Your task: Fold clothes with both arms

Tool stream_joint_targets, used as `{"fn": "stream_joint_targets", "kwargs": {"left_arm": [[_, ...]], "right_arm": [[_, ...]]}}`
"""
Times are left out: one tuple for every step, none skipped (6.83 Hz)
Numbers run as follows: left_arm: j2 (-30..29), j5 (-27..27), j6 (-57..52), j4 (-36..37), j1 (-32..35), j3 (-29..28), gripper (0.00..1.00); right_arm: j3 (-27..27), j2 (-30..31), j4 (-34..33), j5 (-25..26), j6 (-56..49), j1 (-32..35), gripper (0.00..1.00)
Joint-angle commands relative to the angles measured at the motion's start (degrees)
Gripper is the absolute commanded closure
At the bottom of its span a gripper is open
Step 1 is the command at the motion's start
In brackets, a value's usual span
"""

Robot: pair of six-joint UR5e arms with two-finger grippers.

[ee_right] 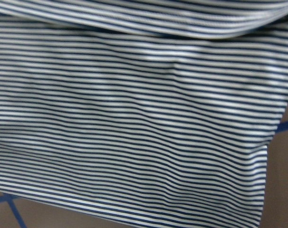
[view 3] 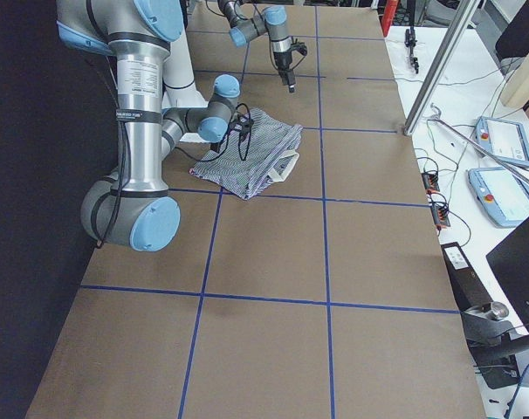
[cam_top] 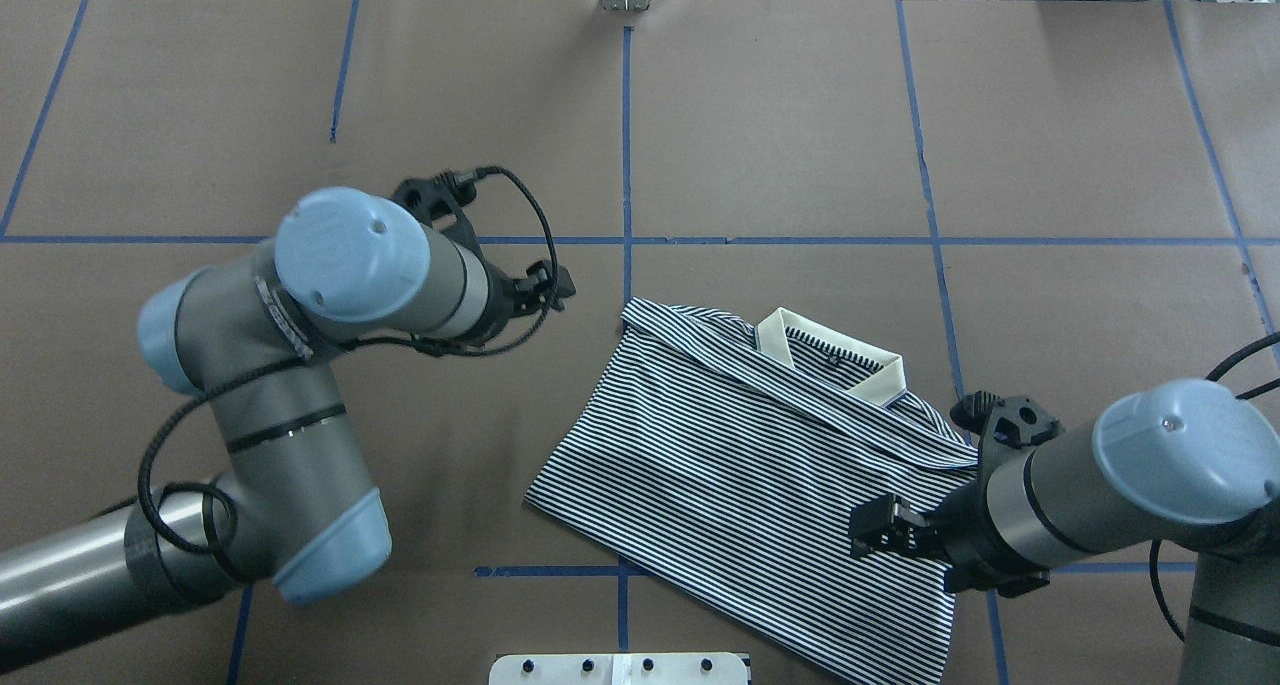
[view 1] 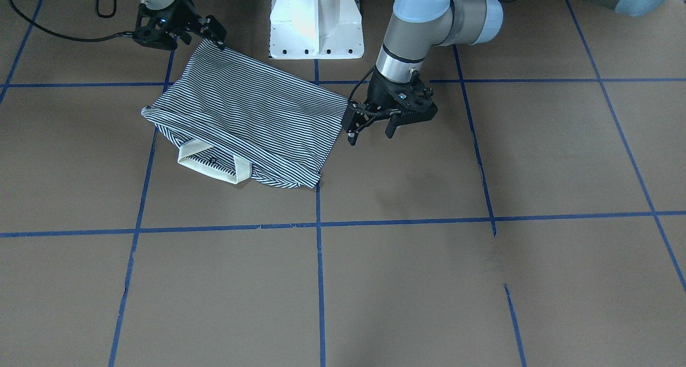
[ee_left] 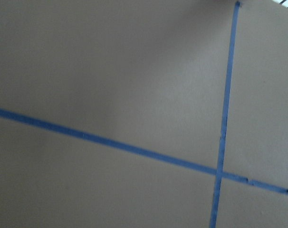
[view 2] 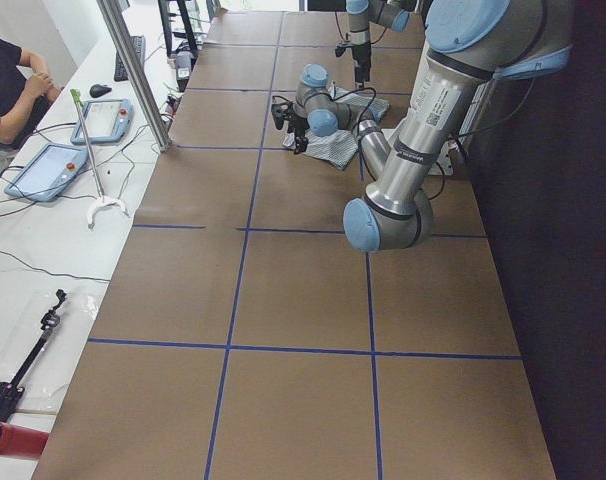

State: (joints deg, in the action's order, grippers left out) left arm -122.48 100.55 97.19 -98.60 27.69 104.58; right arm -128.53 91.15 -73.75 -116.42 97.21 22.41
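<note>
Surface: brown paper-covered desk (view 1: 482, 281) crossed by blue tape lines (view 1: 320, 281).
Nearest item: polo shirt (view 1: 252, 123), lying on the desk on the robot's right side, just ahead of the white pedestal (view 1: 316, 19).
Shirt's look: thin navy-and-white stripes, partly folded into a rough rectangle, cream collar (view 1: 214, 166) showing at the edge farthest from the robot; some ridges across the cloth.
Left gripper (view 1: 371, 131): jaws spread wide, holding nothing, just beside the shirt's inner edge.
Right gripper (view 1: 217, 37): over the shirt's corner nearest the robot; it is opening and does not pinch the cloth.
Step in hand: probably between folds.
Next move: likely both grippers taking edges together, lifting evenly so layers don't slide.
</note>
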Motion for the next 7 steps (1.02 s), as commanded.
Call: {"fn": "stream_joint_targets", "kwargs": {"left_arm": [[-0.6, -6.0, 15.3, 6.0, -12.2, 0.5, 0.00], [-0.7, -6.6, 18.0, 6.1, -12.8, -0.5, 0.00], [-0.9, -7.6, 18.9, 6.1, -13.8, -2.1, 0.00], [-0.9, -8.3, 19.3, 6.1, -14.1, -2.2, 0.01], [-0.7, -8.4, 19.4, 6.1, -14.2, -2.3, 0.01], [-0.7, -8.7, 19.3, 6.1, -14.2, -2.8, 0.02], [-0.7, -9.3, 19.3, 6.2, -14.2, -3.2, 0.03]], "right_arm": [[0.4, -3.0, 0.0, -0.1, -3.4, 7.4, 0.00], [0.5, -4.5, 0.0, 0.2, -4.7, 8.9, 0.00], [0.6, -4.7, 0.0, 0.2, -4.7, 9.7, 0.00], [0.9, -4.8, 0.0, 0.6, -4.7, 9.7, 0.00], [1.0, -4.8, 0.0, 0.7, -4.7, 9.8, 0.00], [1.0, -5.2, 0.0, 0.4, -4.7, 10.0, 0.00], [1.0, -5.2, 0.0, 0.2, -4.7, 10.0, 0.00]]}}
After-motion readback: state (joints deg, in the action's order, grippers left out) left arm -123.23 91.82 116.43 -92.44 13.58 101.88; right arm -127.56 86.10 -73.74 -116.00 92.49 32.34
